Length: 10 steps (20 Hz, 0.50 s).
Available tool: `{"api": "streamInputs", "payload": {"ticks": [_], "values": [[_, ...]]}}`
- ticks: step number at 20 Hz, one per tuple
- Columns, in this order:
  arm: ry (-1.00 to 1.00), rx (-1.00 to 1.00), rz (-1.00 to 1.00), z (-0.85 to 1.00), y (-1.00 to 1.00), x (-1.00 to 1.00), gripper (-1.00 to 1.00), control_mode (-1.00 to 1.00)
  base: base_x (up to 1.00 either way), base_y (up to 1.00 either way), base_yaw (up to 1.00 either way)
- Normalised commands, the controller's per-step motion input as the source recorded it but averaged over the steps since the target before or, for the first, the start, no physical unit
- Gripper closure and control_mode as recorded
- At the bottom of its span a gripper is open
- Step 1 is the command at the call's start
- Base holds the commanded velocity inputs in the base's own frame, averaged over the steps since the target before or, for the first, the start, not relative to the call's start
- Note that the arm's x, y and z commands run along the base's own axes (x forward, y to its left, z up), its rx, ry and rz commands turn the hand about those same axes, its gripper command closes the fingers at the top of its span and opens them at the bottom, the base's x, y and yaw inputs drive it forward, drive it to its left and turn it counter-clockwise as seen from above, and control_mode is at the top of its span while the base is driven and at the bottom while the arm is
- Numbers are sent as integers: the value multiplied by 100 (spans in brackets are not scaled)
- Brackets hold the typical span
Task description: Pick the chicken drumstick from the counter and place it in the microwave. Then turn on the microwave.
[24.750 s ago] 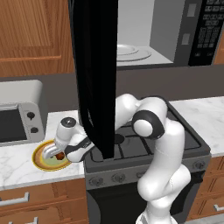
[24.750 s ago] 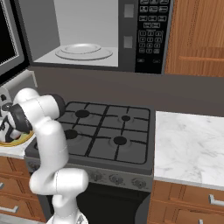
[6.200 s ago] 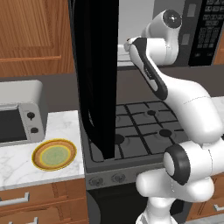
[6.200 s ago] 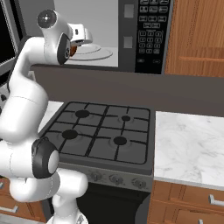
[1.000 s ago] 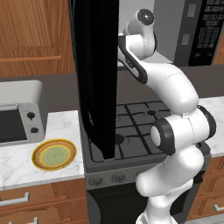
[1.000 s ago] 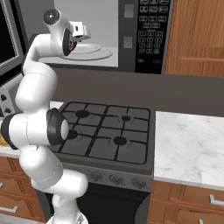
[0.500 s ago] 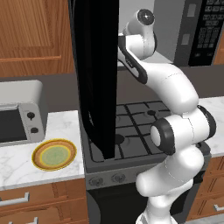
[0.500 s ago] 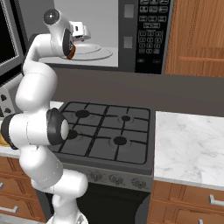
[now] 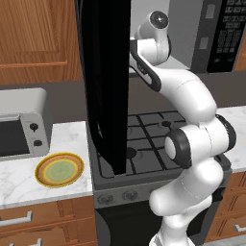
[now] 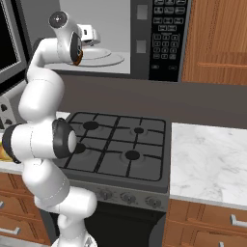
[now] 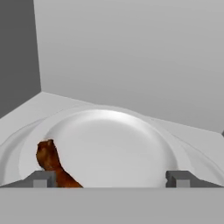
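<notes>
The chicken drumstick lies brown-orange on a white plate on the turntable inside the microwave. It is low on the left of the hand view, just beyond my left fingertip. My gripper is open, with the white plate and part of the drumstick between its fingers. In the right base view my hand reaches into the grey-white cavity over the turntable, and the drumstick shows as an orange spot beside the wrist. The black microwave door stands swung wide open.
A dark gas stovetop lies below the microwave. A yellow plate and a silver toaster oven sit on the marble counter to the left. More counter runs to the right of the stove.
Over the last second the jaws have spread wide and the drumstick has come free onto the white plate. The arm has hardly moved.
</notes>
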Motion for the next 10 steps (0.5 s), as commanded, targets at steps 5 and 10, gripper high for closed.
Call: {"api": "streamInputs", "payload": {"ticks": [5,10], "values": [[0,1,0,-3,0,44,-100,-100,0,0,0],[0,2,0,0,0,43,-100,-100,0,0,0]]}}
